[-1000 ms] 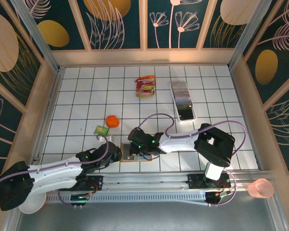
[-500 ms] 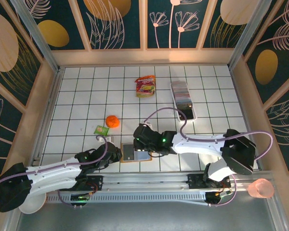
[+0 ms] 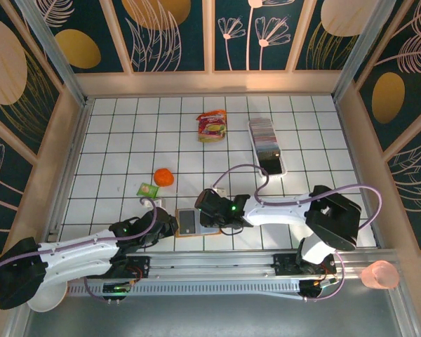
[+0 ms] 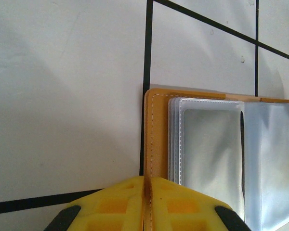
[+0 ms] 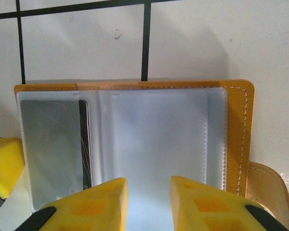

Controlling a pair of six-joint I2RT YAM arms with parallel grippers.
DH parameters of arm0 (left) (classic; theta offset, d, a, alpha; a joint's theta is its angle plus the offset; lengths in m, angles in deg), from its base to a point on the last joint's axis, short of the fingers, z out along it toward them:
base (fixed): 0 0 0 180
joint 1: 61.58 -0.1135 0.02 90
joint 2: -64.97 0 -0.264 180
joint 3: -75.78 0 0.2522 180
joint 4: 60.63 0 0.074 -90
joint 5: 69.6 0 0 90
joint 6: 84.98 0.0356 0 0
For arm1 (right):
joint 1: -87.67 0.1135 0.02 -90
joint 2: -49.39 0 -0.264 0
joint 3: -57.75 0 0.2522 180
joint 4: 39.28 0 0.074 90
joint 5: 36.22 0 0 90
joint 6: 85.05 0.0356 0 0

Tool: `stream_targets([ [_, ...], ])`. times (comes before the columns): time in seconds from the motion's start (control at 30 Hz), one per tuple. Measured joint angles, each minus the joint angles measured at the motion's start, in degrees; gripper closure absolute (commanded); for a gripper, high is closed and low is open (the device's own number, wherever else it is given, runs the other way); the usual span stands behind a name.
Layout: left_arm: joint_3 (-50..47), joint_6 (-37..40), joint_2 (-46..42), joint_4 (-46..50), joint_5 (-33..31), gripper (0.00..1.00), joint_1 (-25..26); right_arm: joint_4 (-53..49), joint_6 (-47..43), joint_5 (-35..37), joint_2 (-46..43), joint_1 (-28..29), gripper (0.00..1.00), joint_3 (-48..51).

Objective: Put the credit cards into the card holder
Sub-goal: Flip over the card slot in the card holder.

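With left gripper, pinches the orange edge of the card holder, pads closed on it. Holds right gripper low over the clear sleeves, jaws parted, gripping nothing. Shows card holder open and flat on the white tiled table, near the front rail, a grey card in one sleeve. Shows stacked credit cards in the clear tray, well apart, far right.

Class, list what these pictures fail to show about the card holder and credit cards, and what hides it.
- Card holder, near edge: left wrist view, behind the closed left end effector and cut off by the frame.
- Its right part: top view, under the right end effector.
- Sleeved card, face: right wrist view, clouded by frosted plastic.
- Credit cards in the tray: top view, too small to count.
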Motion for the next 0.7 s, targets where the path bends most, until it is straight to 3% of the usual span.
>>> stream_targets([
  [0.7, -0.11, -0.13, -0.17, 0.00, 0.42, 0.90, 0.00, 7.78, 1.73, -3.69, 5.86, 0.63, 0.61, -1.92],
])
